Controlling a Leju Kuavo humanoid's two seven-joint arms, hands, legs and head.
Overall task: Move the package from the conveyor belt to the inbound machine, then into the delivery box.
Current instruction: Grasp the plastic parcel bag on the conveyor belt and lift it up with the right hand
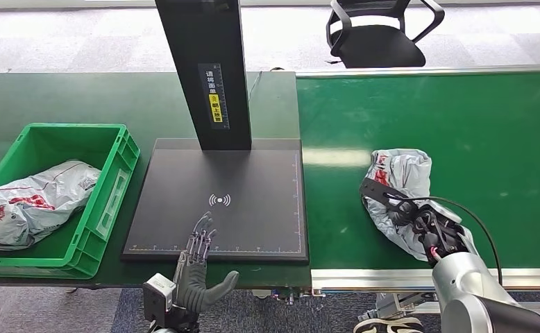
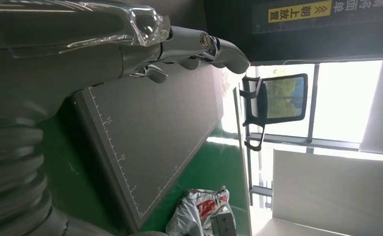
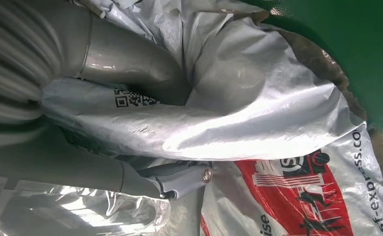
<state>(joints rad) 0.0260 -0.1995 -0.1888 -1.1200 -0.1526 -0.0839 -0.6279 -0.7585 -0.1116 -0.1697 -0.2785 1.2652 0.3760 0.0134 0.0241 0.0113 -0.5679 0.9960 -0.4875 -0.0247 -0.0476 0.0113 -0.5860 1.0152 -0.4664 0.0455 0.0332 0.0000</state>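
Observation:
A grey plastic package (image 1: 402, 173) with red print lies on the green conveyor belt (image 1: 461, 125), near its front edge. My right hand (image 1: 414, 220) grips the package's near end; in the right wrist view the thumb (image 3: 130, 59) digs into the crumpled package (image 3: 278, 98) and a finger (image 3: 177, 179) lies against its other side. The inbound machine's dark plate (image 1: 253, 222) sits left of the belt. My left hand (image 1: 198, 267) hovers open at the plate's front edge, fingers spread and holding nothing. The left wrist view shows that left hand (image 2: 179, 44) over the plate (image 2: 150, 132), with the package (image 2: 199, 214) beyond.
A green crate (image 1: 118, 180) at the far left holds another grey package (image 1: 31, 201). The machine's black post (image 1: 208, 69) rises from the plate's far side. A black office chair (image 1: 375, 35) stands behind the belt.

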